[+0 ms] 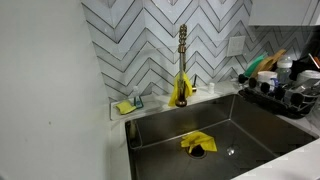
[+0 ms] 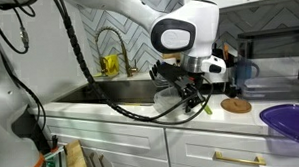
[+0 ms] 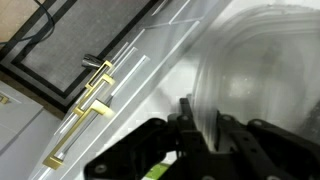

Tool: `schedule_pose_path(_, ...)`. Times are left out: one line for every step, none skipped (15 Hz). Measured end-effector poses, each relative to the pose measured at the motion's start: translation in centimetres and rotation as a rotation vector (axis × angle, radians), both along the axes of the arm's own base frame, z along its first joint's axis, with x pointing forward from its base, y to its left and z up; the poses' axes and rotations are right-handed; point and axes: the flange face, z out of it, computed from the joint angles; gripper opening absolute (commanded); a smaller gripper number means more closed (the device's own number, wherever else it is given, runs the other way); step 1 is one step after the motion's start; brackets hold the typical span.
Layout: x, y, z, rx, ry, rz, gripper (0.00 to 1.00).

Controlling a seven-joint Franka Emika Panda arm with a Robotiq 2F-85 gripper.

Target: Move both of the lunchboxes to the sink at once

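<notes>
In the wrist view my gripper point(image 3: 203, 125) is closing on the upright rim of the clear lunchboxes point(image 3: 262, 60), which fill the right side and look blurred. I cannot tell the two apart. In an exterior view my gripper point(image 2: 193, 95) hangs just above the white counter, to the right of the sink point(image 2: 120, 92); the clear plastic is hard to make out there. The steel sink point(image 1: 255, 120) sits under a tall gold faucet point(image 1: 182, 55). My gripper is out of that view.
A yellow cloth point(image 1: 197, 143) lies by the sink drain. A dish rack point(image 1: 285, 92) stands beside the basin and a small sponge tray point(image 1: 128, 105) behind it. A wooden disc point(image 2: 235, 106) and a purple bowl point(image 2: 289, 124) are on the counter. Gold cabinet handles point(image 3: 85, 110) show below.
</notes>
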Motion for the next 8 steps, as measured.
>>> schedule_pose_path(0.0, 0.0, 0.0, -0.001, -0.001, 0.007, 0.0)
schedule_pose_path(0.0, 0.0, 0.0, -0.004, -0.001, 0.011, 0.02)
schedule_pose_path(0.0, 0.0, 0.1, -0.01, 0.001, 0.017, 0.02)
schedule_pose_path(0.0, 0.0, 0.3, -0.019, 0.001, 0.025, 0.0)
schedule_pose_path(-0.1, -0.1, 0.7, -0.032, 0.001, 0.037, 0.02)
schedule_pose_path(-0.3, -0.1, 1.1, -0.046, 0.004, 0.055, 0.02)
schedule_pose_path(-0.5, -0.2, 1.8, -0.058, 0.008, 0.079, 0.02)
schedule_pose_path(-0.9, -0.3, 2.6, -0.07, 0.014, 0.107, 0.02)
